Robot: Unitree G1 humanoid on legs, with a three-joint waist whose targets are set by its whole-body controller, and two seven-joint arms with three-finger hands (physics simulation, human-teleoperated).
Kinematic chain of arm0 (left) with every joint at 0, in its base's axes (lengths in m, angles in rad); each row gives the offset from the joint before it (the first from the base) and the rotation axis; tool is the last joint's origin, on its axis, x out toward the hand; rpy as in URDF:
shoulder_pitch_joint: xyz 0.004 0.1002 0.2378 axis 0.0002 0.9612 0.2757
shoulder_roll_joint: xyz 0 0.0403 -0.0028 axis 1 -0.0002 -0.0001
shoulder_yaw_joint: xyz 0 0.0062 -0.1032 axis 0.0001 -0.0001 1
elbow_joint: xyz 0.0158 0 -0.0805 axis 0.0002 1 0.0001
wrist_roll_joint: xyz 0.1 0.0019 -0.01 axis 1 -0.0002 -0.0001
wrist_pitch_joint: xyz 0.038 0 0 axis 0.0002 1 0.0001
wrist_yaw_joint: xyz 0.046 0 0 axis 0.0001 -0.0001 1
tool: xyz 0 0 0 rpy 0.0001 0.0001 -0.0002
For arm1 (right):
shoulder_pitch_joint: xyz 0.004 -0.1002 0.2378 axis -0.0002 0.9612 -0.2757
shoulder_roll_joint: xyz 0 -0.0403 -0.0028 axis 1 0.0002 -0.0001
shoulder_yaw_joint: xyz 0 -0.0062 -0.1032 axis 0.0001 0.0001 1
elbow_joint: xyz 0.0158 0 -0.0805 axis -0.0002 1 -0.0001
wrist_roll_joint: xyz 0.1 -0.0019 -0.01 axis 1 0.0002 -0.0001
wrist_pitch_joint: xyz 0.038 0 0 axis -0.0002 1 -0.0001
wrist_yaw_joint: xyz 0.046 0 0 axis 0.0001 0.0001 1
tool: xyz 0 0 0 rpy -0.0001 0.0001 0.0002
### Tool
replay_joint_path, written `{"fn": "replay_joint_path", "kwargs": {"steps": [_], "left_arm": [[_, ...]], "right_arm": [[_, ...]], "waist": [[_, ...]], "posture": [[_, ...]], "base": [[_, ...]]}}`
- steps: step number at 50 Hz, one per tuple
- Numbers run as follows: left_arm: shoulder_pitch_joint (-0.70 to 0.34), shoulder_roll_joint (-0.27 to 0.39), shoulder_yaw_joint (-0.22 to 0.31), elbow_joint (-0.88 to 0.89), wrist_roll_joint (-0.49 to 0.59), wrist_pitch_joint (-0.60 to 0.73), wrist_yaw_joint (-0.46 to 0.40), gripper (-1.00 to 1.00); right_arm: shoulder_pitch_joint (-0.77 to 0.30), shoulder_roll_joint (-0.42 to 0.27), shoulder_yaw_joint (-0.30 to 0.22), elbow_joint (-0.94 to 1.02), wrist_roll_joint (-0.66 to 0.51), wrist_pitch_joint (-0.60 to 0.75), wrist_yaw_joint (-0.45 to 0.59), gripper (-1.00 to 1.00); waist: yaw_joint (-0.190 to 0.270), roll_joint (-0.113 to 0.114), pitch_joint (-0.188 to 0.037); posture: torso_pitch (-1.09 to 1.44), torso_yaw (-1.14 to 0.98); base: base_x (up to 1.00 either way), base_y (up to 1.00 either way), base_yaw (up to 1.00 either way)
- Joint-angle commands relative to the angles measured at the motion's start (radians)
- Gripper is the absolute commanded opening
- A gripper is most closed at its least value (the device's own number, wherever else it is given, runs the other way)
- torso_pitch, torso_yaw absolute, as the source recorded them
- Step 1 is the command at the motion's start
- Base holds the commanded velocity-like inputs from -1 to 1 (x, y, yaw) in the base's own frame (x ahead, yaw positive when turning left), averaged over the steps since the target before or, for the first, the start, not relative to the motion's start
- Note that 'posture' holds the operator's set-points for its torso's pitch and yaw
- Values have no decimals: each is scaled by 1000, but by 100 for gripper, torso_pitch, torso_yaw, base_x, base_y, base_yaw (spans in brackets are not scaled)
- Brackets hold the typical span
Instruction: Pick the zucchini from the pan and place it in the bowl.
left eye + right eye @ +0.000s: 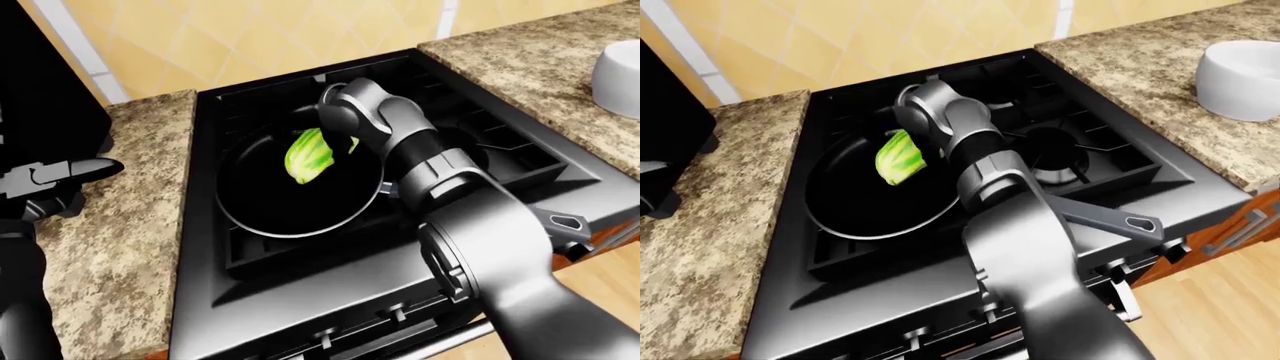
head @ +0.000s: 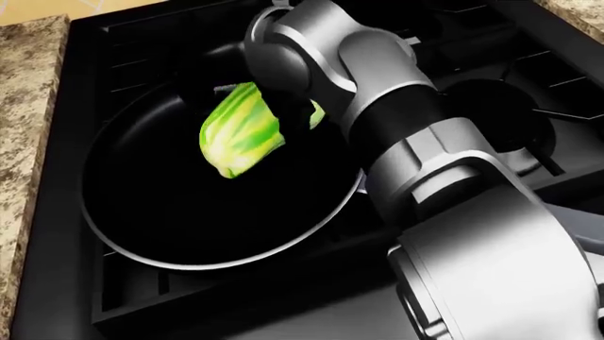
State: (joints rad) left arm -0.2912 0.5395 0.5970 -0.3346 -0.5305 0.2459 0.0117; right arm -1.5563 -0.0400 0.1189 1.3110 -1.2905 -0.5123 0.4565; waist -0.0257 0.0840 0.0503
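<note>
head view shows the black pan on the left side of the black stove, with its pale rim curving along the bottom of the pan. the zucchini, striped light and dark green, sits over the upper middle of the pan, tilted with its blunt pale end down toward the view's bottom. the right hand comes in from the right of the view on a long grey and black arm, and its dark fingers press against the zucchini's upper right end. the fingers merge with the black pan behind them, so i cannot tell whether they are fully clenched round the zucchini, though the hand looks to be grasping it. whether the zucchini touches the pan floor or hangs just above it cannot be read.

the right-eye view shows the white bowl on the speckled granite counter at the upper right, well apart from the pan, with the stove's right burners between them. the pan's grey handle reaches toward the view's lower right, over the stove's edge.

the left-eye view shows the left hand at the left edge, over the counter left of the stove, away from the pan; its dark fingers point right and hold nothing, but how far they are spread is unclear.
</note>
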Motion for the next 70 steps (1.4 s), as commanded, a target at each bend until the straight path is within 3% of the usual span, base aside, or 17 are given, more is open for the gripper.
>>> {"fn": "replay_joint_path", "kwargs": {"steps": [1, 25, 39, 50, 55, 63, 69, 70], "left_arm": [[-19, 21, 19, -26, 0, -28, 0, 100], [-17, 17, 18, -29, 0, -31, 0, 100], [-24, 22, 15, -33, -5, -24, 6, 100], [-24, 28, 23, -38, -11, -18, 8, 100], [-23, 29, 22, -43, -11, -16, 8, 100], [-22, 28, 23, -43, -9, -16, 7, 100], [-25, 29, 21, -41, -8, -15, 7, 100], [-24, 29, 21, -41, -7, -16, 7, 100]], "right_arm": [[-34, -10, -10, -28, 3, 2, -16, -99], [-83, -11, -27, -42, 34, -22, 11, -100], [-122, -22, -48, -78, 120, -19, 98, -100], [-173, -85, -70, -98, 213, -22, 191, -100], [-188, -120, -80, -92, 249, -62, 181, -100], [-186, -169, -54, -82, 191, -43, 148, -100], [-195, -184, -73, -71, 194, -29, 124, -100], [-198, -179, -97, -67, 225, -10, 145, -100]], "waist": [[-1, 8, -25], [-3, 6, -23], [-5, 5, -19], [-6, 4, -18], [-6, 2, -15], [-6, 0, -14], [-5, -1, -15], [-5, -1, -16]], "posture": [[0, 0], [0, 0], [0, 0], [0, 0], [0, 0], [0, 0], [0, 0], [0, 0]], "base": [[0, 0, 0], [0, 0, 0], [0, 0, 0], [0, 0, 0], [0, 0, 0], [0, 0, 0], [0, 0, 0], [0, 0, 0]]}}
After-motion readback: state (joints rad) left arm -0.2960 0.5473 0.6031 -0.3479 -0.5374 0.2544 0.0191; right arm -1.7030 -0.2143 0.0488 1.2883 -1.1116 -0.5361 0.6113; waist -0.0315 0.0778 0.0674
